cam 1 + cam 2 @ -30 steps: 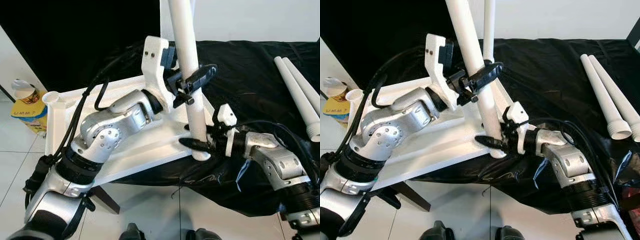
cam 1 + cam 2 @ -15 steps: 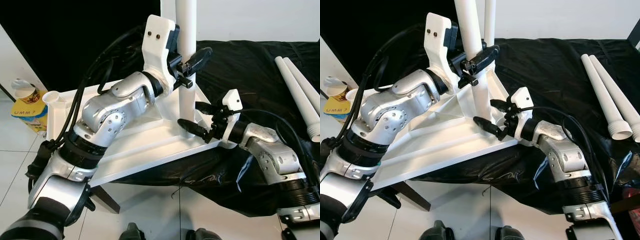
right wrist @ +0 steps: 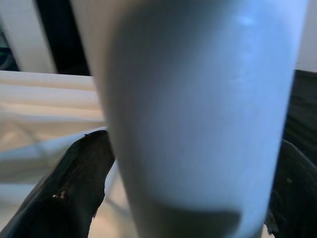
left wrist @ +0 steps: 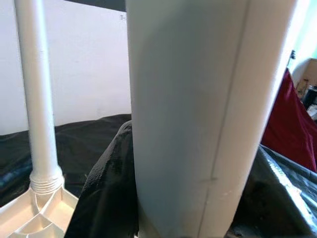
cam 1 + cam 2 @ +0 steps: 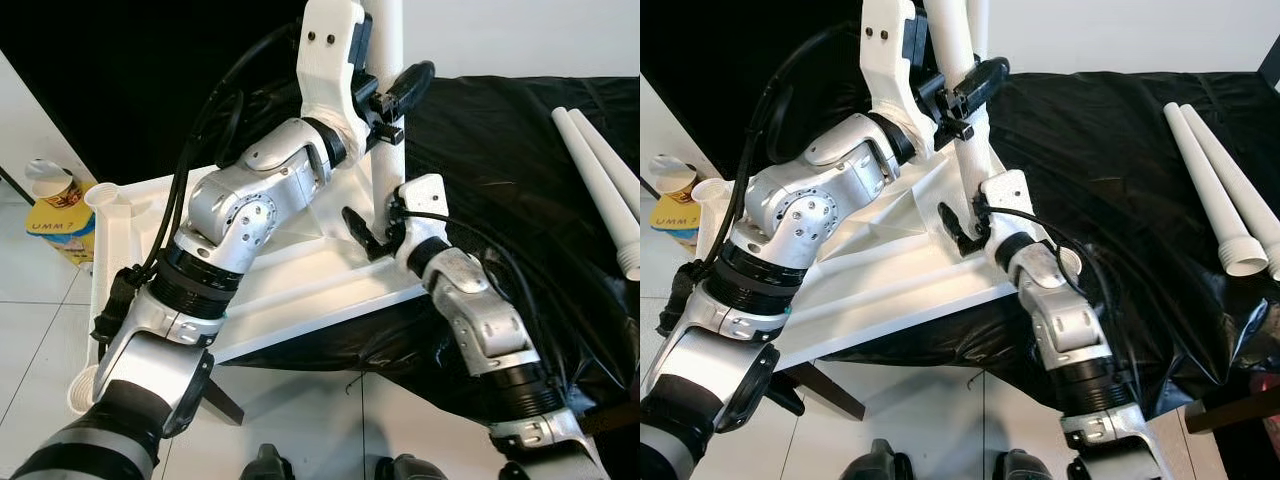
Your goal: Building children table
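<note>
The right gripper (image 5: 378, 222) is grasping the white leg (image 5: 388, 150) low down, near the upturned tabletop (image 5: 300, 285). Higher up, the left gripper (image 5: 392, 95) is clenching the same upright leg. Two spare legs (image 5: 605, 180) are lying farther off on the black sheet (image 5: 500, 150).

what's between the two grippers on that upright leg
Only bare white leg, seen in both eye views: left gripper high, right gripper near the base.
</note>
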Robot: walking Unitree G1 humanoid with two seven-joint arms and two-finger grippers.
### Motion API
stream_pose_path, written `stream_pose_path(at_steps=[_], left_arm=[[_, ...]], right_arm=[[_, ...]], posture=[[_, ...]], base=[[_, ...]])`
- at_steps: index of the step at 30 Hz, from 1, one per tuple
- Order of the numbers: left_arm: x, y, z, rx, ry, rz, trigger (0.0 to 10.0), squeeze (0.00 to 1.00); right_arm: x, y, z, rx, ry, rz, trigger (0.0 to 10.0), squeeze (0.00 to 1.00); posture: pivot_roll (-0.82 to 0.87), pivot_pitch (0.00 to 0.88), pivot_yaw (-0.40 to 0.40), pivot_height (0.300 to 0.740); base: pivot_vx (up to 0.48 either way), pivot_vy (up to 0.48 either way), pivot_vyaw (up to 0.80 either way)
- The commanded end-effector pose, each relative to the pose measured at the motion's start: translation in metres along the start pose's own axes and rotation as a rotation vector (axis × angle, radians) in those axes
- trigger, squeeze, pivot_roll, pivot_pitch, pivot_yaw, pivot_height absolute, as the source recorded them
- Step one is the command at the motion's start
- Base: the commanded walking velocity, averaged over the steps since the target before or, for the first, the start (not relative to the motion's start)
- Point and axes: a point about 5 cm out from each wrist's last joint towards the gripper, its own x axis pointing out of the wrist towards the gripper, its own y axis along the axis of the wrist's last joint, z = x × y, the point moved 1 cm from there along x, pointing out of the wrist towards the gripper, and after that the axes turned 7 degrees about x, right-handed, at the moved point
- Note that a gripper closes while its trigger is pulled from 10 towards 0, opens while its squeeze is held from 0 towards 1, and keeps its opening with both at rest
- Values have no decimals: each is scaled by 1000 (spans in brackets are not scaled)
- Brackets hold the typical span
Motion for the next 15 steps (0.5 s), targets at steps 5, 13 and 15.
stream_pose_path(at_steps=[5, 13, 15], left_arm=[[5, 6, 13, -19, -37, 26, 10000, 0], [6, 6, 15, -14, -35, 22, 10000, 0], [7, 5, 17, -14, -35, 23, 10000, 0]], right_arm=[[8, 0, -9, 1, -96, 19, 10000, 0], [13, 7, -19, -70, -79, 63, 10000, 0], [15, 8, -22, -122, -94, 89, 10000, 0]], posture=[[46, 123, 56, 740], [73, 113, 59, 740], [74, 113, 61, 740]], base=[[0, 0, 0], [0, 0, 0], [0, 0, 0]])
